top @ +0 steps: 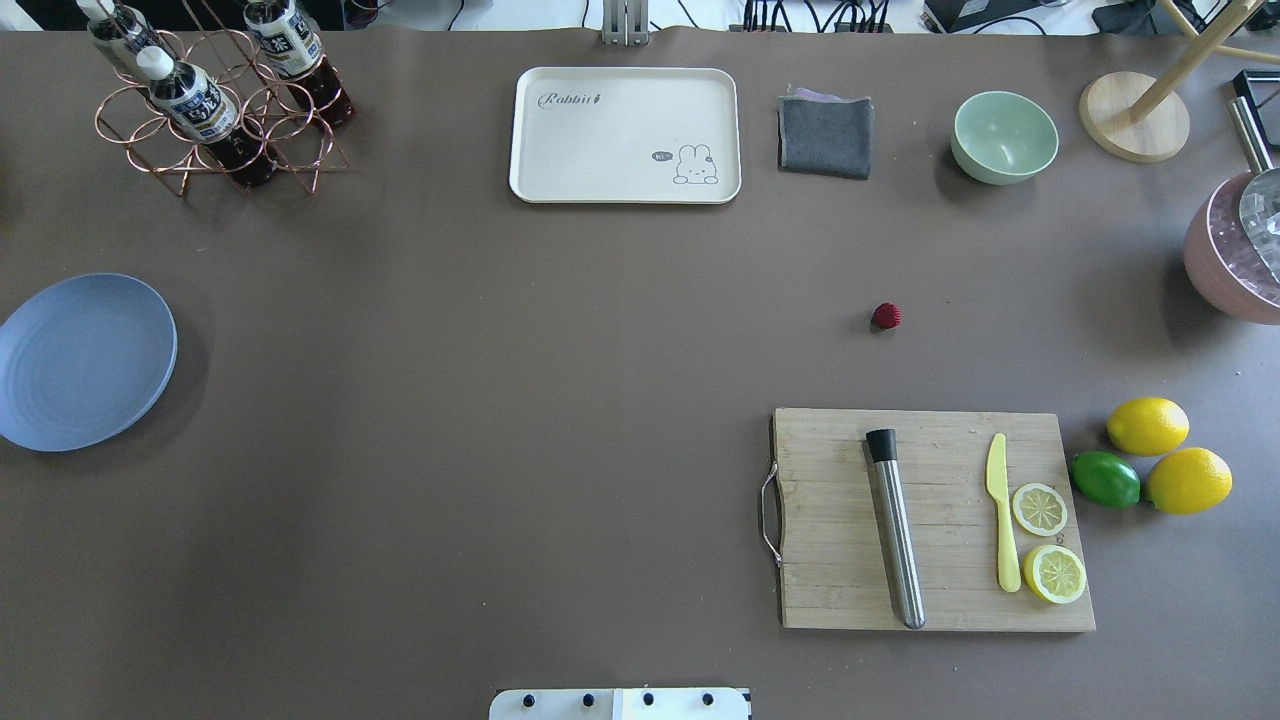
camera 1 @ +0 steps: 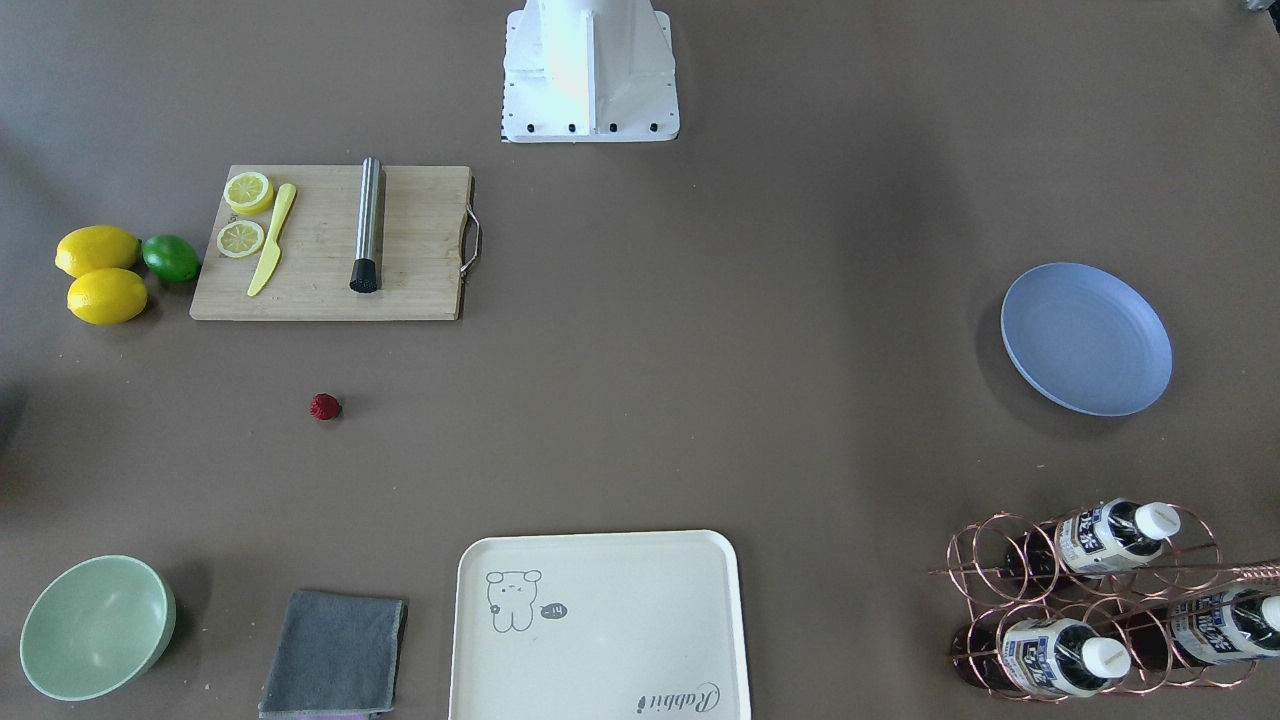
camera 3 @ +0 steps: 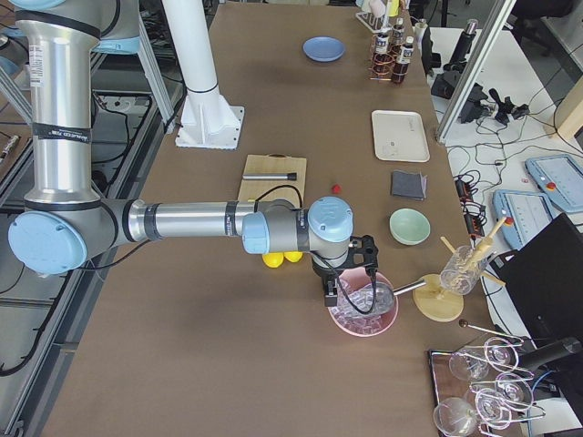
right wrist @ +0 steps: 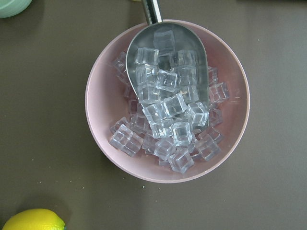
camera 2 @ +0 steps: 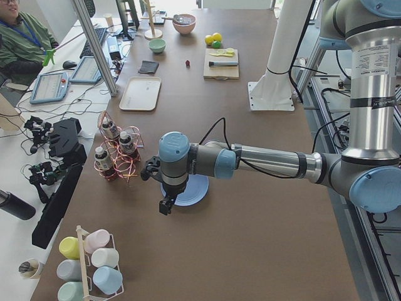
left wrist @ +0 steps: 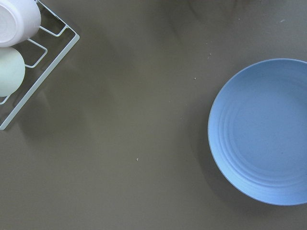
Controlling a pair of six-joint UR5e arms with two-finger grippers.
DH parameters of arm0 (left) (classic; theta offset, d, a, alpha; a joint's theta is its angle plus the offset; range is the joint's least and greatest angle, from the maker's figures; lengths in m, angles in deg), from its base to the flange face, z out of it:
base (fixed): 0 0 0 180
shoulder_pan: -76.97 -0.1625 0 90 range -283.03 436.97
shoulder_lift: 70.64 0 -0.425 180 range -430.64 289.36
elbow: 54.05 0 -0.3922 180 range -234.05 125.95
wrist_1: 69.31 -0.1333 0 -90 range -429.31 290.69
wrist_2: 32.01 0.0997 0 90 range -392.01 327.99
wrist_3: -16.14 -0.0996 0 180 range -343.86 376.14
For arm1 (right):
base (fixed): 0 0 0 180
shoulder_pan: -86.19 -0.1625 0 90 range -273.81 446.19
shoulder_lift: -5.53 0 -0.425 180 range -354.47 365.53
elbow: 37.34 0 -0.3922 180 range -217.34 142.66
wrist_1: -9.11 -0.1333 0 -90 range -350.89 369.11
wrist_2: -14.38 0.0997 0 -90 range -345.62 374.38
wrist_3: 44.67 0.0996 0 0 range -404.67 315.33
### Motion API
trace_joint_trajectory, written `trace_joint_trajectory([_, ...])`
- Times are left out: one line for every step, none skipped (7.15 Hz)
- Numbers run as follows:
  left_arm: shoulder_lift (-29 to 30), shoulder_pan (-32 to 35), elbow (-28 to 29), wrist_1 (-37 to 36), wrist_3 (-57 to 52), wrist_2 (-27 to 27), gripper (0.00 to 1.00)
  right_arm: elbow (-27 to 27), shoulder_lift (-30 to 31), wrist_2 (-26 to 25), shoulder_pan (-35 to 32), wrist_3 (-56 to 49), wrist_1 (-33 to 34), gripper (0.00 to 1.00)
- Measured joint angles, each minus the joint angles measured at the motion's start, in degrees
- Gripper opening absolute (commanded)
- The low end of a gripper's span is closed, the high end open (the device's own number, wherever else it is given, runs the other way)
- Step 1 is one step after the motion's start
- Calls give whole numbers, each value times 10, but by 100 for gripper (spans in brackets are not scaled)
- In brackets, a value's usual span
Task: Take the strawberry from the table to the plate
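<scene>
The strawberry [top: 886, 316] [camera 1: 325, 406] is a small dark-red berry lying alone on the brown table [top: 500, 350], just beyond the cutting board. The light-blue plate [top: 80, 360] [camera 1: 1086, 338] [left wrist: 264, 129] sits far off at the table's left end with nothing on it. In the exterior left view my left gripper [camera 2: 164, 207] hangs just beside the plate [camera 2: 195, 188]. My right gripper [camera 3: 330, 293] shows only in the exterior right view, above a pink bowl, well away from the strawberry [camera 3: 336, 188]. Both grippers are open.
A wooden cutting board [top: 830, 560] carries a steel muddler, a yellow knife and lemon slices, with lemons and a lime [top: 1105, 479] beside it. Cream tray [top: 625, 135], grey cloth [top: 825, 135], green bowl [top: 1004, 137], bottle rack [top: 215, 110], pink ice bowl [right wrist: 100, 110]. A person sits beside the table [camera 2: 22, 44].
</scene>
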Motion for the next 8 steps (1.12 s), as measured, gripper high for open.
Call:
trace_joint_trajectory([0, 0, 1, 0, 1, 0, 98, 0, -3, 0, 0, 0, 1, 100])
trace_joint_trajectory([-1, 0, 1, -1, 2, 0, 98, -2, -9, 0, 0, 1, 3, 100])
trace_joint_trajectory([-4, 1, 1, -1, 3, 0, 98, -3, -15, 0, 0, 7, 5, 100])
trace_joint_trajectory([-7, 2, 1, -2, 3, 0, 98, -3, -19, 0, 0, 15, 5, 100])
trace_joint_trajectory([-9, 3, 3, -1, 3, 0, 98, -2, -20, 1, 1, 19, 5, 100])
trace_joint_trajectory([-9, 3, 4, -2, 3, 1, 98, -1, -20, 1, 1, 20, 5, 100])
trace_joint_trajectory([-9, 4, 3, -2, 4, 1, 98, -1, -20, 1, 1, 21, 5, 100])
trace_joint_trajectory([-8, 4, 3, -2, 4, 1, 98, -2, -20, 1, 1, 21, 5, 100])
